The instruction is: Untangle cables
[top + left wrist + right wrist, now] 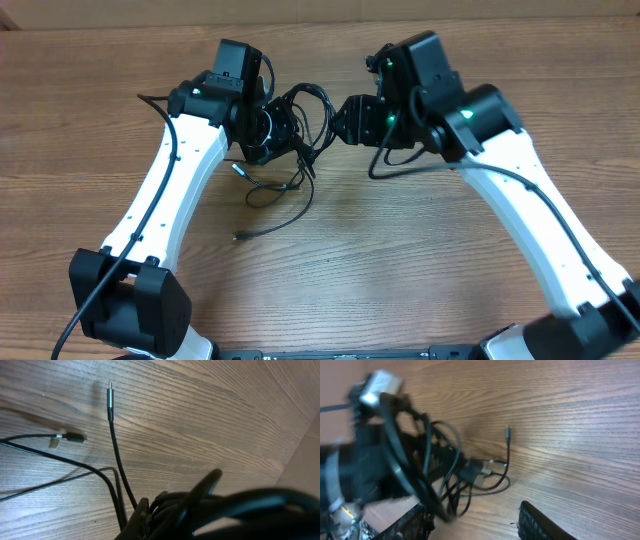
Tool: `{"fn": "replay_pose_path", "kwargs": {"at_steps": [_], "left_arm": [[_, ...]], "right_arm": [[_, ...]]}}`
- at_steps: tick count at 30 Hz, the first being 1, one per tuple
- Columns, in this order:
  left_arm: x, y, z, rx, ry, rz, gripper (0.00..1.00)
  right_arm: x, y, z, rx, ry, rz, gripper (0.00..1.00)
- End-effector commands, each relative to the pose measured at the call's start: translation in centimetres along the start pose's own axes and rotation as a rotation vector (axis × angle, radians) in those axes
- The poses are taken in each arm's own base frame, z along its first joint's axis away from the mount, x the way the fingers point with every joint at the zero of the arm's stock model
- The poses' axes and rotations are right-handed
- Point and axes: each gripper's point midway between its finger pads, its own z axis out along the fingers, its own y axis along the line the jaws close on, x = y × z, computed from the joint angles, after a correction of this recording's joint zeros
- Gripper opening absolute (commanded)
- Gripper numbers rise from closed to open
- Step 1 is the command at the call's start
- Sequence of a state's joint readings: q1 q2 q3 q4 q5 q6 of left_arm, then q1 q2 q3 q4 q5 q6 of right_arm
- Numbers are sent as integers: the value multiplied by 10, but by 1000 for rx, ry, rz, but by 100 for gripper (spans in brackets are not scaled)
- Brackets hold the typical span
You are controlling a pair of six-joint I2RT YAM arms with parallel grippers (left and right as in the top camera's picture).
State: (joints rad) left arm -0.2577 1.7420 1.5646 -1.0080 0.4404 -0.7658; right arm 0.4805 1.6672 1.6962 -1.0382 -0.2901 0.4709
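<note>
Left claw (270, 130) pinches the cable tangle (470, 471), right claw (475, 525) hangs spread and empty, so pulling one-sided could tighten the knots.

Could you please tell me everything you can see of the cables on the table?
The cables are thin, black, rubbery-looking cords with small silver plug tips. Most are bunched in a tangled knot held in the shut left gripper; loose ends trail in loops onto the wooden table. The open right gripper sits beside the bunch.
</note>
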Motion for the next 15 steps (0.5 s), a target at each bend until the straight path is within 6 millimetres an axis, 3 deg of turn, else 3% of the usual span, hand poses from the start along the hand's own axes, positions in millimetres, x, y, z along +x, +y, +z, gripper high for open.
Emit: {"fn": "replay_pose_path", "kwargs": {"at_steps": [1,4,8,10,13,15], "left_arm": [[8,-8,1,5,11,-9,4],[13,-12,3,15,27,16,4],[38,-47,-10,285,160,412,4],[40,-55,-22,401,182,500,4],[48,-74,-56,691,202,673,4],[47,-75,-64,740,193,699,4]], "right_arm": [[-6,-8,24,47,7,32,52],[-9,-17,35,82,7,41,52],[-13,-81,36,353,-34,158,49],[-10,-101,37,386,-17,192,47],[2,-146,40,449,27,273,42],[7,-163,39,471,42,302,40]]}}
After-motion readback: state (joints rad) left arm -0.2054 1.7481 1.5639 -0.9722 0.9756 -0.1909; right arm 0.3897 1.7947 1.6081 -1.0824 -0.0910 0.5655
